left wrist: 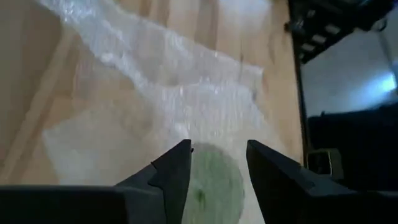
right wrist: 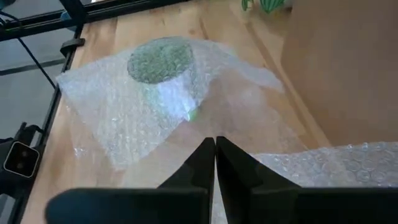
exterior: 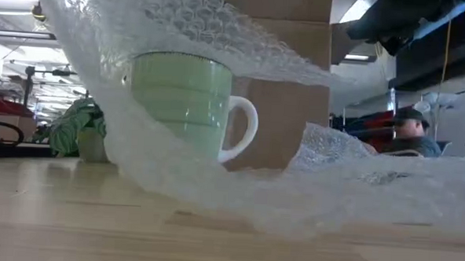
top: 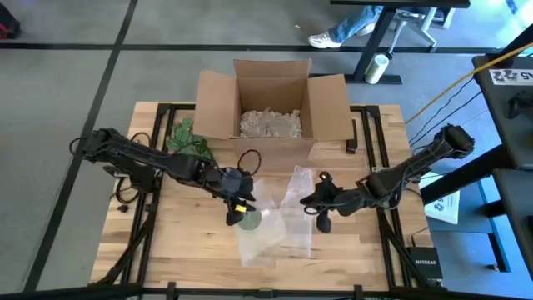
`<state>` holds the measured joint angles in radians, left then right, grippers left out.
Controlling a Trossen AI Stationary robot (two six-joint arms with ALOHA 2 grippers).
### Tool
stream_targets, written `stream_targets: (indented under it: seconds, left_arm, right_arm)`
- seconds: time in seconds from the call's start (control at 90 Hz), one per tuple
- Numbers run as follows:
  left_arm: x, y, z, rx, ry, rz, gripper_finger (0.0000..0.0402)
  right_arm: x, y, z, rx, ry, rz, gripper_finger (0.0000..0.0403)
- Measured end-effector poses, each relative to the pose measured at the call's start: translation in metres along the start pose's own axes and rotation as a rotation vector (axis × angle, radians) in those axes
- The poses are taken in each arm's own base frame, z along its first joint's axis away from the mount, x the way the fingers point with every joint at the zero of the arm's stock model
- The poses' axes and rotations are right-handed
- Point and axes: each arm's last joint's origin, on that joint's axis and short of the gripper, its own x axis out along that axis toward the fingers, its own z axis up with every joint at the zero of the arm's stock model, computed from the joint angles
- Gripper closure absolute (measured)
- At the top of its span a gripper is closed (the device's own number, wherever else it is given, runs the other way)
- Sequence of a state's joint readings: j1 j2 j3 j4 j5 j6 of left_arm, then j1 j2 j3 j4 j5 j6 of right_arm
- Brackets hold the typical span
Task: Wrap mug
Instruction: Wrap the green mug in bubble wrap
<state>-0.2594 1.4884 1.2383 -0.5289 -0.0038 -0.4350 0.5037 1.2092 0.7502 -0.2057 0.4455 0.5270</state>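
A pale green mug with a white handle stands upright on the wooden table, near its middle. A sheet of clear bubble wrap is draped over the mug, and the rest of the sheet lies on the table toward the right. My left gripper hangs open above the covered mug, one finger on each side of it. My right gripper is shut over the wrap's right part and points toward the mug. My left gripper comes at the covered mug from above with its fingers standing on either side; I cannot tell whether they touch the wrap. My right gripper sits low over the bubble wrap, and I cannot tell whether its tips touch it.
An open cardboard box with pale filler stands at the table's far side, close behind the wrap. A green leafy thing lies left of the box. Bare wood shows at the near left and near right. A person sits in the room beyond.
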Motion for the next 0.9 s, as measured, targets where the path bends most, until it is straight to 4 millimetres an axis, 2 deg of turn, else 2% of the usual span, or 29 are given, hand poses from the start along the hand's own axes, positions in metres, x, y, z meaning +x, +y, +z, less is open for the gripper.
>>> stream_targets:
  seconds: [0.156,0.256,0.411,0.522,0.711,0.9]
  left_arm:
    - [0.005,-0.020,0.002,0.045,0.072,-0.007,0.0271]
    - [0.018,-0.027,0.000,0.063,0.176,0.030,0.0271]
    - [0.043,-0.027,0.001,0.057,0.351,0.125,0.0271]
    - [0.053,-0.024,0.004,0.057,0.418,0.185,0.0271]
    - [0.059,-0.022,0.011,0.070,0.381,0.218,0.0271]
    - [0.073,-0.020,0.006,0.063,0.421,0.233,0.0271]
  right_arm:
    - [0.000,-0.002,-0.002,-0.013,0.003,-0.043,0.0402]
    - [0.000,-0.002,-0.002,-0.014,0.002,-0.051,0.0402]
    - [0.000,-0.003,-0.002,0.006,0.004,-0.051,0.0402]
    - [0.000,-0.002,-0.002,0.010,0.005,-0.048,0.0402]
    - [0.000,-0.002,-0.003,0.029,0.024,-0.023,0.0402]
    - [0.000,-0.003,-0.005,0.017,0.046,-0.036,0.0402]
